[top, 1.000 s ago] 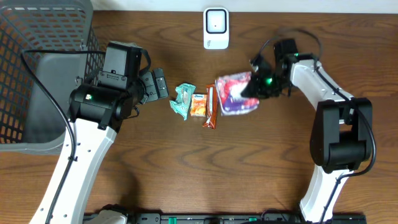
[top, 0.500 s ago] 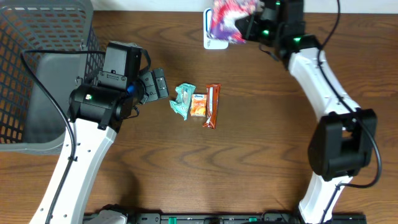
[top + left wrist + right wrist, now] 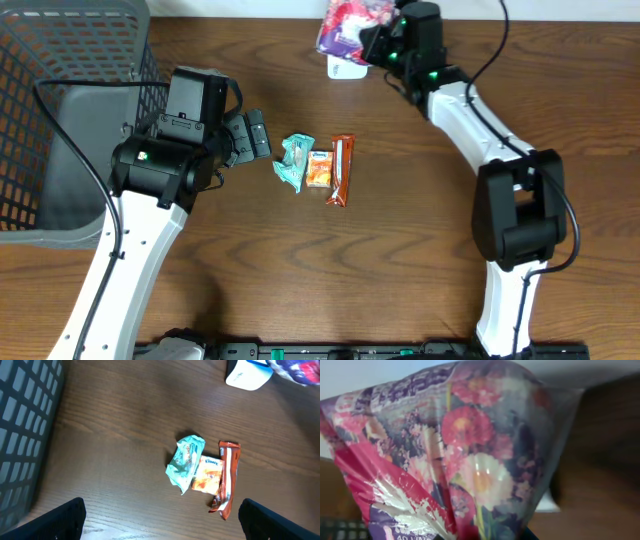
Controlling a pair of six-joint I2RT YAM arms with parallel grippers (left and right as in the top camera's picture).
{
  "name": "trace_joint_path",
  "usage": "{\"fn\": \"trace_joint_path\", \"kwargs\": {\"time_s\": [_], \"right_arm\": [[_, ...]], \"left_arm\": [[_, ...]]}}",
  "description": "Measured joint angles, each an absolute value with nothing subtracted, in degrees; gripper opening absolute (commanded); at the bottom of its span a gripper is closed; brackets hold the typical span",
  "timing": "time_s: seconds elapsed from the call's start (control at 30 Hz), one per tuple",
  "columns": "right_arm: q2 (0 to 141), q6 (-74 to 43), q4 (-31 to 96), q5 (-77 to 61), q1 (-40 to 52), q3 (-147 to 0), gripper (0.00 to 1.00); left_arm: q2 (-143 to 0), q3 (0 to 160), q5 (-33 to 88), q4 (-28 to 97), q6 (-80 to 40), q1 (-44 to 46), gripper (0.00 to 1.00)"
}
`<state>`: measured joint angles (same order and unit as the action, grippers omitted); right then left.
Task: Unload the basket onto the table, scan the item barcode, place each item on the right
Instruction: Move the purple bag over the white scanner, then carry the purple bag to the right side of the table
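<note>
Right gripper (image 3: 380, 38) is pinched tight on the floral packet (image 3: 345, 22), which it holds in the air at the back edge of the table, directly above the white scanner (image 3: 346, 68). Left gripper (image 3: 258, 135) has its jaws spread wide, holds nothing, and hovers beside the teal packet (image 3: 295, 162).

Step in hand, as I judge it: presenting the item to the scanner.

Orientation: the packet's long axis runs roughly across the table, slightly tilted, with the free end toward the left arm's side. Its flowered face looks at the right wrist camera. No barcode is visible in any view.

Next move likely calls for carrying the packet away from the scanner, then letting it go.
</note>
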<state>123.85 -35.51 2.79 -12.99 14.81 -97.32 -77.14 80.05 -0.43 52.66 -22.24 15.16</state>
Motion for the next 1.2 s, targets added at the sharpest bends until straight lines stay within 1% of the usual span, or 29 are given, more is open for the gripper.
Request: {"fn": "trace_joint_path", "kwargs": {"time_s": [0.13,0.23,0.4,0.47,0.5,0.53,0.6,0.63,0.73,0.8,0.83,0.87,0.9,0.93,1.0,1.03,1.2], "right_arm": [[121.3,-34.7,15.1,-10.7,9.8,-97.3,0.01],[118.0,-36.3,24.9,-5.1,3.1,-97.3,0.01],[114.9,-38.3,33.3,1.8,-8.5,-97.3,0.02],[114.9,-39.7,34.5,3.6,-13.0,-97.3,0.02],[115.0,-41.0,34.7,4.0,-14.6,-97.1,0.07],[115.0,-42.8,34.8,4.3,-16.0,-97.0,0.08],[115.4,-46.4,34.0,4.8,-18.4,-96.9,0.05],[115.9,-48.3,32.5,5.0,-19.5,-96.9,0.05],[118.4,-51.3,26.6,5.0,-21.7,-96.9,0.12],[120.5,-52.4,23.7,5.0,-22.6,-96.9,0.12],[121.5,-52.8,22.4,5.0,-22.9,-96.9,0.14],[122.4,-53.1,21.5,5.0,-23.0,-96.9,0.18],[123.1,-53.5,20.6,5.0,-23.0,-96.8,0.37],[123.5,-53.4,19.7,4.9,-23.0,-96.5,0.62],[123.7,-52.1,18.2,4.1,-23.0,-96.3,0.83],[123.7,-50.8,17.1,3.5,-23.0,-96.3,0.92],[121.4,-42.7,17.6,-0.1,-22.9,-96.3,0.93]], "left_arm": [[-77.1,80.1,-0.4,52.7,-22.2,15.2,0.98],[-77.1,80.1,-0.4,52.7,-22.2,15.2,0.98],[-77.1,80.1,-0.4,52.7,-22.2,15.2,0.98],[-77.1,80.1,-0.4,52.7,-22.2,15.2,0.98],[-77.1,80.1,-0.4,52.7,-22.3,15.2,0.98],[-77.1,80.1,-0.4,52.7,-22.2,15.2,0.98],[-77.1,80.1,-0.4,52.7,-22.2,15.2,0.98],[-77.1,80.1,-0.4,52.7,-22.2,15.2,0.98],[-77.1,80.1,-0.4,52.7,-22.2,15.2,0.98],[-77.1,80.1,-0.4,52.7,-22.2,15.2,0.98],[-77.1,80.1,-0.4,52.7,-22.2,15.2,0.98],[-77.1,80.1,-0.4,52.7,-22.2,15.2,0.98],[-77.1,80.1,-0.4,52.7,-22.2,15.2,0.98],[-77.1,80.1,-0.4,52.7,-22.2,15.2,0.98],[-77.1,80.1,-0.4,52.7,-22.2,15.2,0.98],[-77.1,80.1,-0.4,52.7,-22.2,15.2,0.98],[-77.1,80.1,-0.4,52.7,-22.2,15.2,0.98]]}}
